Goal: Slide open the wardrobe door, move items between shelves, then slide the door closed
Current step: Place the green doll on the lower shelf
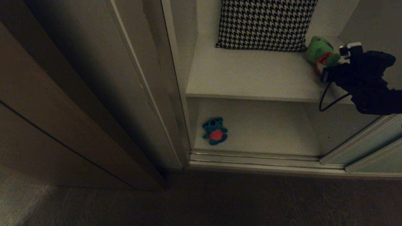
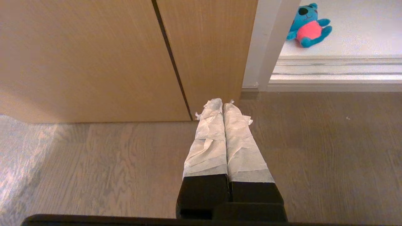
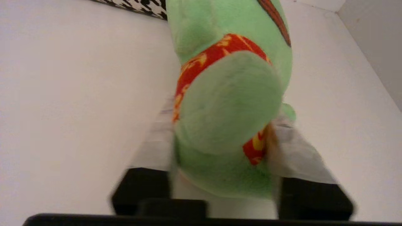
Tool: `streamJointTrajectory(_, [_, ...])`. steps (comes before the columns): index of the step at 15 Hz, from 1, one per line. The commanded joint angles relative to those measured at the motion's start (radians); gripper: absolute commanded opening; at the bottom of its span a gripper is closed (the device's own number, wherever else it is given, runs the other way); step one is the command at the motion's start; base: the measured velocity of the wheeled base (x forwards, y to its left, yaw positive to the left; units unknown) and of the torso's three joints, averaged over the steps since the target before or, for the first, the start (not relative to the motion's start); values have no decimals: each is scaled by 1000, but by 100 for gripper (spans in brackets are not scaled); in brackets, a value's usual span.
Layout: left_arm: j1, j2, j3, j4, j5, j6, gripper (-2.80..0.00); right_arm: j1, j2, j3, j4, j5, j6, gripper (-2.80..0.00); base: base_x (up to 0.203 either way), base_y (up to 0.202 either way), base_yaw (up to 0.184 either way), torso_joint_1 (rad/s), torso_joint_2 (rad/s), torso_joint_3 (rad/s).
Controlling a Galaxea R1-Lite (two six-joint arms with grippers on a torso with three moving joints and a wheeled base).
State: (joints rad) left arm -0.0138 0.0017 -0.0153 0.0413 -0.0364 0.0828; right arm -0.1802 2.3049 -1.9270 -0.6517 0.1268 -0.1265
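A green frog (image 1: 322, 52) with red markings stands at the right end of the upper white shelf (image 1: 251, 75). My right gripper (image 1: 328, 67) reaches in from the right, and in the right wrist view the frog (image 3: 229, 103) fills the gap between the taped fingers (image 3: 157, 141), which press on both its sides. The teal-blue bear (image 1: 215, 131) with a red belly lies on its back at the left of the lower shelf (image 1: 270, 128). The sliding wardrobe door (image 1: 373, 142) is pushed to the right, leaving the compartment open. My left gripper (image 2: 223, 105) hangs shut and empty above the wooden floor.
A black-and-white houndstooth pillow (image 1: 265, 23) leans at the back of the upper shelf, just left of the frog. Brown wooden panelling (image 2: 94, 56) stands left of the white wardrobe post (image 2: 267, 44). A metal door track (image 1: 251, 157) runs along the wardrobe's front edge.
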Motion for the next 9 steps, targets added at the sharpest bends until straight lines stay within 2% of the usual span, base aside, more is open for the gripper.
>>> streamJointTrajectory(1, [0,1,0,0,0,0,-280,-4,-4,-1,-4,1,1,-280,0,0,0,0,0,0])
streamJointTrajectory(5, [0,1,0,0,-1,0,-280,-9,-37,33,-19,-1,5,-280,0,0,0,0,0,0])
streamJointTrajectory(9, [0,1,0,0,-2,2,-280,-15,-151,199,-61,1,22,-280,0,0,0,0,0,0])
